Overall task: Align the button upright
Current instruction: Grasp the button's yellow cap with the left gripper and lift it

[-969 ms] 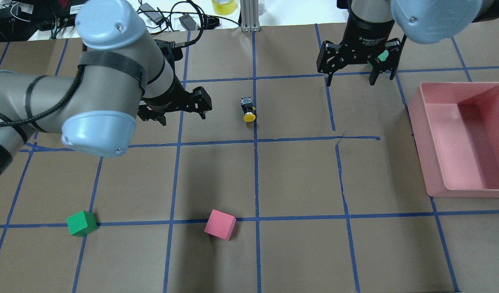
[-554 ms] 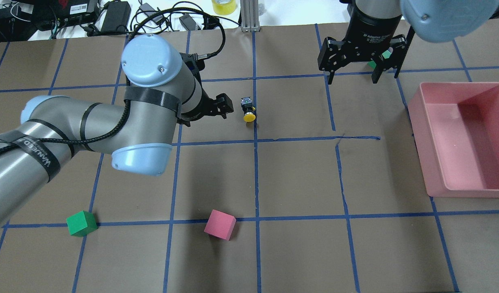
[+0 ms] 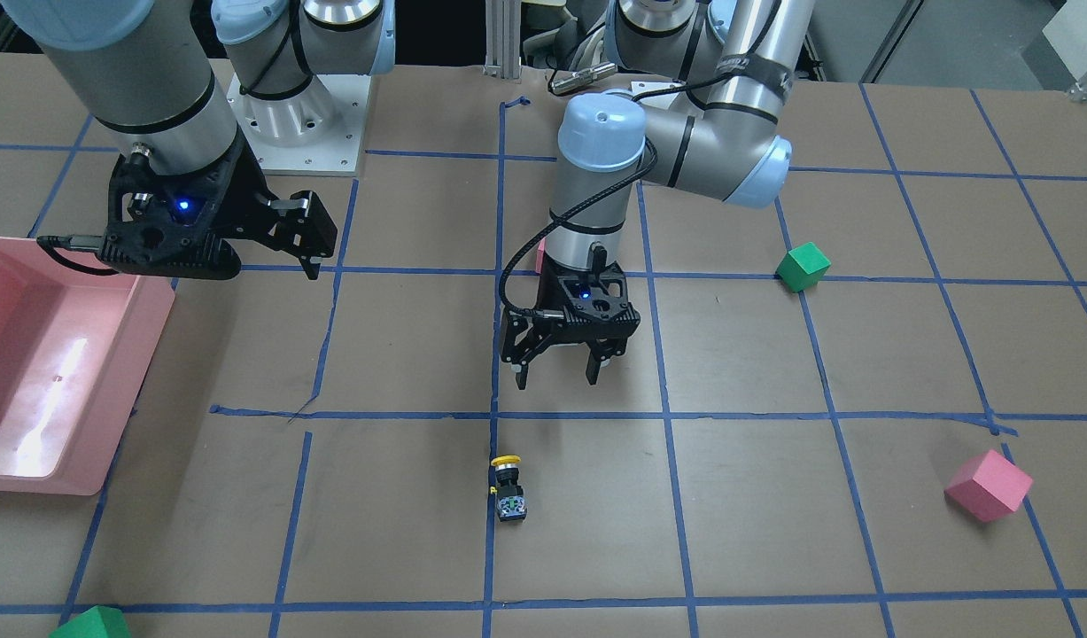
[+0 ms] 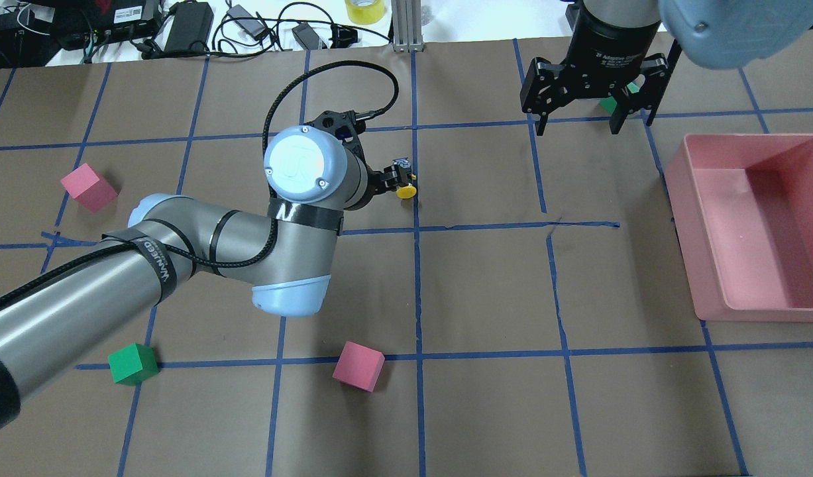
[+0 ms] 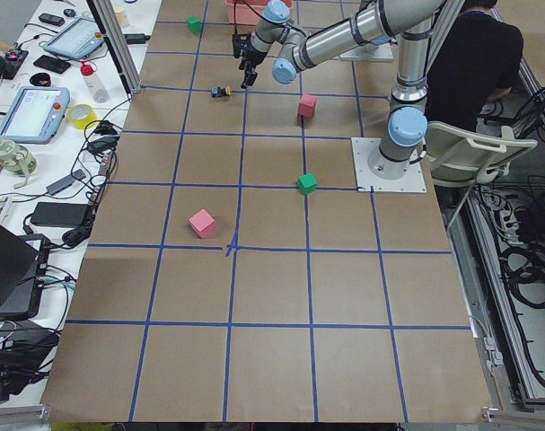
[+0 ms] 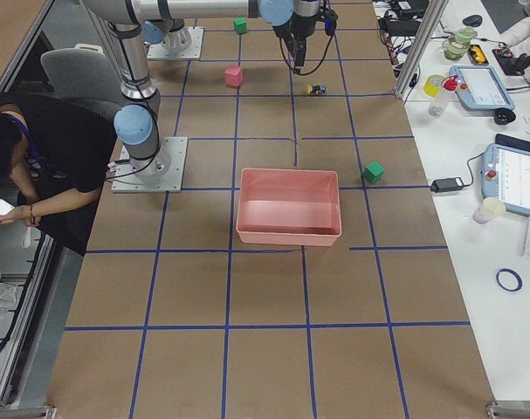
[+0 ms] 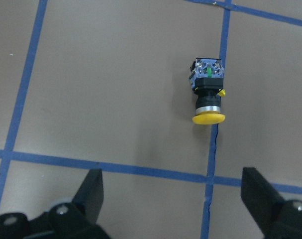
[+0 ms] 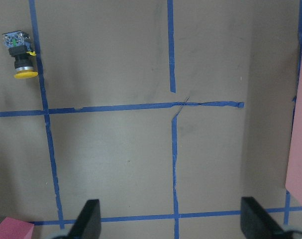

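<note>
The left gripper [image 3: 555, 379], jaws spread wide and holding nothing, hangs at the centre of the front-facing frame above the brown paper-covered bench [image 3: 401, 354]. Just below it in that frame, the small yellow-capped black push-button switch [image 3: 508, 487] lies on its side along a blue tape line [image 3: 491, 549], cap toward the gripper. The right gripper [image 4: 577, 126], likewise spread and empty, hovers at the upper right of the overhead frame, well apart.
</note>
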`<state>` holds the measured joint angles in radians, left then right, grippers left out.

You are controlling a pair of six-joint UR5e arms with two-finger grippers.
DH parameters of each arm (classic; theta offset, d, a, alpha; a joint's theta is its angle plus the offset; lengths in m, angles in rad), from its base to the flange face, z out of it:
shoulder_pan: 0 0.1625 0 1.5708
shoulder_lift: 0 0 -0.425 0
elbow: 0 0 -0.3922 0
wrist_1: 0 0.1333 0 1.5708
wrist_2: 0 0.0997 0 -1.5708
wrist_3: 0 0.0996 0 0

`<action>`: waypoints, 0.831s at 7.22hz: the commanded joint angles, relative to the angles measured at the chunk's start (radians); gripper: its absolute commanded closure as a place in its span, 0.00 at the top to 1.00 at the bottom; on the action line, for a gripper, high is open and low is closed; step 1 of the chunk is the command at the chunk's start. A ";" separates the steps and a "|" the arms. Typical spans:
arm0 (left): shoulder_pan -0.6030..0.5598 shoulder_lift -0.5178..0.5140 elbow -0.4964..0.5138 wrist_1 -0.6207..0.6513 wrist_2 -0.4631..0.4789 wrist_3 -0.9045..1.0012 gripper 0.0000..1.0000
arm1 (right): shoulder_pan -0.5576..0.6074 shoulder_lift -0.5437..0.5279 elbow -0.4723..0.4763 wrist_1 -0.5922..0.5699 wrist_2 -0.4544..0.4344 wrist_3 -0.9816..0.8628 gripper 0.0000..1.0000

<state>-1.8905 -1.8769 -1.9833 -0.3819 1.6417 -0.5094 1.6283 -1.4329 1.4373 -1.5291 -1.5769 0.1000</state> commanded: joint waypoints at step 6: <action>-0.122 -0.316 0.075 0.389 0.190 0.050 0.88 | -0.015 0.003 0.002 0.018 -0.012 -0.061 1.00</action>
<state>-2.0008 -2.1501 -1.9381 -0.0236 1.8143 -0.5280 1.6162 -1.4295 1.4386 -1.5122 -1.5841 0.0647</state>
